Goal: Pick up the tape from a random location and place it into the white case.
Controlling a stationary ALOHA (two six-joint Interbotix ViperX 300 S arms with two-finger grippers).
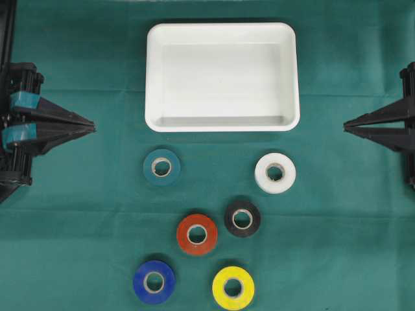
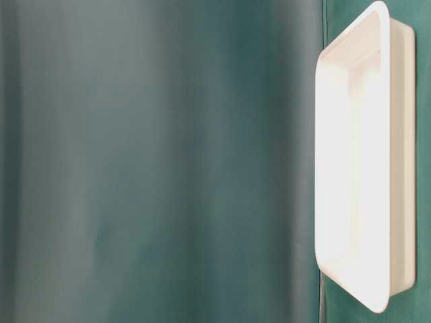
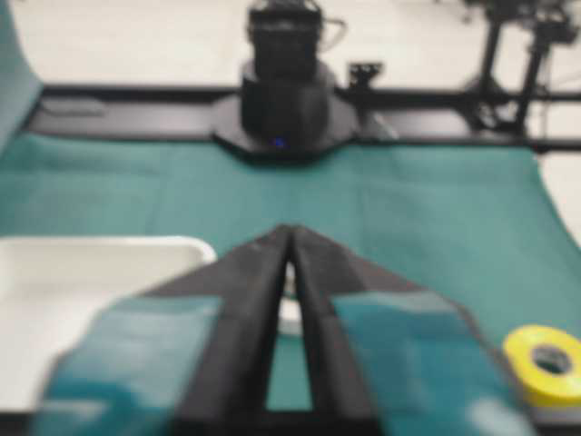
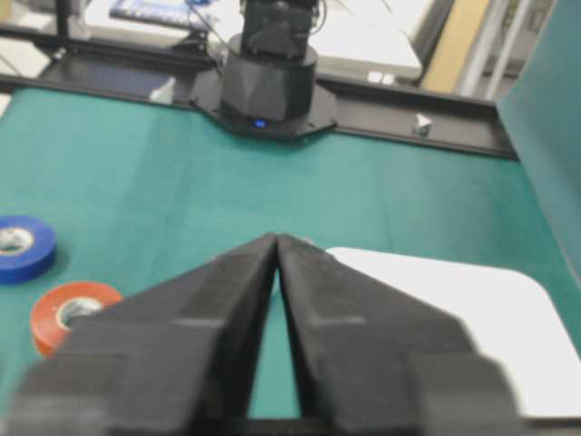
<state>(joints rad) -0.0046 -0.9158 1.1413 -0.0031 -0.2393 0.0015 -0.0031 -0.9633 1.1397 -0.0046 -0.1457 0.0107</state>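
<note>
The white case (image 1: 222, 32) lies empty at the back middle of the green cloth; its rim also shows in the table-level view (image 2: 387, 155), the left wrist view (image 3: 100, 243) and the right wrist view (image 4: 472, 272). Several tape rolls lie flat in front of it: teal (image 1: 161, 167), white (image 1: 275, 173), black (image 1: 242, 218), red (image 1: 197, 234), blue (image 1: 154, 282), yellow (image 1: 233, 287). My left gripper (image 1: 93, 127) rests at the left edge, shut and empty, tips together (image 3: 290, 232). At the right edge my right gripper (image 1: 345, 126) is shut and empty too (image 4: 276, 238).
The yellow roll (image 3: 545, 361) shows at the left wrist view's lower right. The blue roll (image 4: 23, 247) and red roll (image 4: 71, 313) show at the right wrist view's left. Each wrist view faces the opposite arm's black base (image 3: 283, 100) (image 4: 268, 86).
</note>
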